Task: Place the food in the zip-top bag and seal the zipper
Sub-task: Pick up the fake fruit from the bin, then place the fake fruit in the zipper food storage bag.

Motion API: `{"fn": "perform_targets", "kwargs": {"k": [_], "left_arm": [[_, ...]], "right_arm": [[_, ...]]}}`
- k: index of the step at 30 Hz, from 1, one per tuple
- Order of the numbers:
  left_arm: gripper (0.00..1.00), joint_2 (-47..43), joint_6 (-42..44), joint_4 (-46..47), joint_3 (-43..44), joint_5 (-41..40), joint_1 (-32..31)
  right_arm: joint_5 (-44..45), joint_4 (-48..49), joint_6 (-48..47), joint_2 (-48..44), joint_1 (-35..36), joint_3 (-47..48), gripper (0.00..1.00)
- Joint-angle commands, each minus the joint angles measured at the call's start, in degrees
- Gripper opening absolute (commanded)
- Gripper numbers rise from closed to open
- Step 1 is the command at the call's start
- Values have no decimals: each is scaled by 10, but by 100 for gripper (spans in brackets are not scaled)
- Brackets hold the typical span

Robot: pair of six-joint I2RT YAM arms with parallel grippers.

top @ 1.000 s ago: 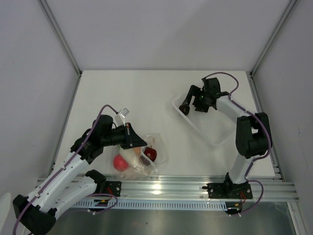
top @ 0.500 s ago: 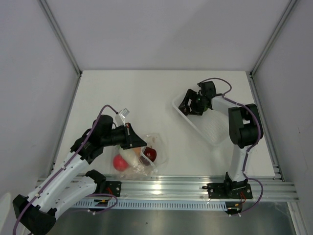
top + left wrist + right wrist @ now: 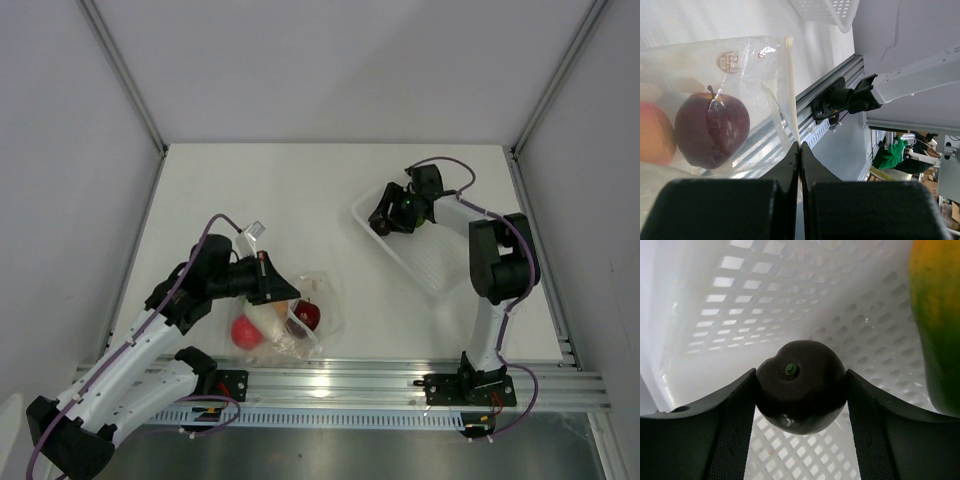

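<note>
The zip-top bag (image 3: 318,300) lies near the table's front edge with a red apple (image 3: 308,316), a pinkish-red piece (image 3: 246,331) and a pale piece inside. My left gripper (image 3: 288,298) is shut on the bag's mouth edge. The left wrist view shows its jaws (image 3: 799,146) pinching the plastic strip, with the apple (image 3: 712,131) and a peach (image 3: 655,135) behind the clear film. My right gripper (image 3: 384,217) is down in the white tray (image 3: 440,262). It is shut on a dark purple piece (image 3: 801,387), with the orange-green mango (image 3: 937,325) beside it.
The white perforated tray (image 3: 790,290) stands at the back right, and its corner shows in the left wrist view (image 3: 832,10). An aluminium rail (image 3: 350,385) runs along the table's near edge. Grey walls close off the left, back and right.
My right arm has folded back and lowered its gripper into the tray's far-left corner. The left arm and the bag have not moved.
</note>
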Motion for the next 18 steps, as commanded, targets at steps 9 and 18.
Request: {"fn": "perform_targets", "kwargs": {"k": [9, 18], "left_arm": [[1, 17, 4, 17, 16, 7, -3], [0, 14, 5, 12, 18, 5, -3]], "right_arm": [[87, -45, -49, -235, -2, -57, 0], [-112, -5, -44, -420, 7, -202, 0]]}}
